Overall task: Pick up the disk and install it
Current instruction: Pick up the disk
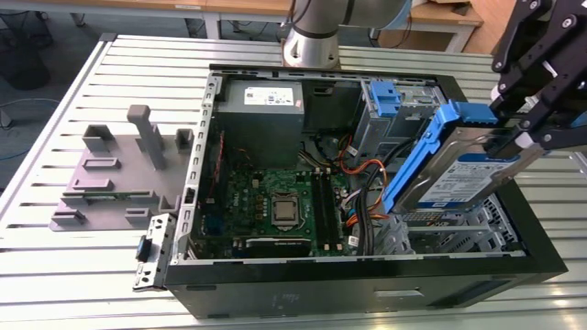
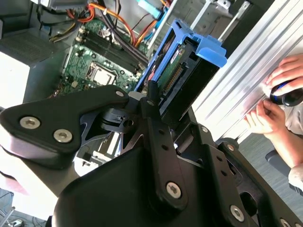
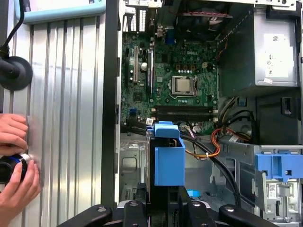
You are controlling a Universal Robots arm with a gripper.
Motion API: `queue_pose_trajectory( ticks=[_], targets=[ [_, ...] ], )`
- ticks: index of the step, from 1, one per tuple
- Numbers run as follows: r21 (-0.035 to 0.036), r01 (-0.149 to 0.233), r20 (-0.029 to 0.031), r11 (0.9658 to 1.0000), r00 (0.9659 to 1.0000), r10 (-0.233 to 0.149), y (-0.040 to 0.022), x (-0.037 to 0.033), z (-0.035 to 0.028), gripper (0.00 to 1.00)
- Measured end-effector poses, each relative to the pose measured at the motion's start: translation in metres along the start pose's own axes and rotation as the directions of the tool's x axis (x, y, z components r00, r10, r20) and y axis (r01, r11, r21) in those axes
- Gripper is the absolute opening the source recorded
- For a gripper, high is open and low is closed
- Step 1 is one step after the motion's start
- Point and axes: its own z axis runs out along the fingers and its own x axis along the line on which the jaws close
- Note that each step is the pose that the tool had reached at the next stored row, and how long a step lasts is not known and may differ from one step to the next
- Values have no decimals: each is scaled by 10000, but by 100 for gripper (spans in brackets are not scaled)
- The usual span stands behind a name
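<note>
So the hand is clamped tight on one end of the disk. The disk hangs tilted on edge in the air, blue bracket around it, right over the metal drive cage in the corner of the open PC case at the exterior view's right. The motherboard lies just beside that cage, and a grey plastic fixture stands on the counter outside the case, at the exterior view's left.
</note>
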Motion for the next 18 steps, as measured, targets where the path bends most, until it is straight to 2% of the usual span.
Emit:
queue_pose_trajectory(
  ticks=[2, 8, 15, 18],
  targets=[
    [-3, -1, 3, 10000, 10000, 1, -47, 0, 5, 35],
    [-3, -2, 1, 10000, 10000, 2, -109, 11, 60, 35],
    [-4, -2, 1, 10000, 10000, 2, -252, 12, 85, 35],
    [-5, -1, -3, 10000, 10000, 1, -283, 14, 115, 35]
  ],
)
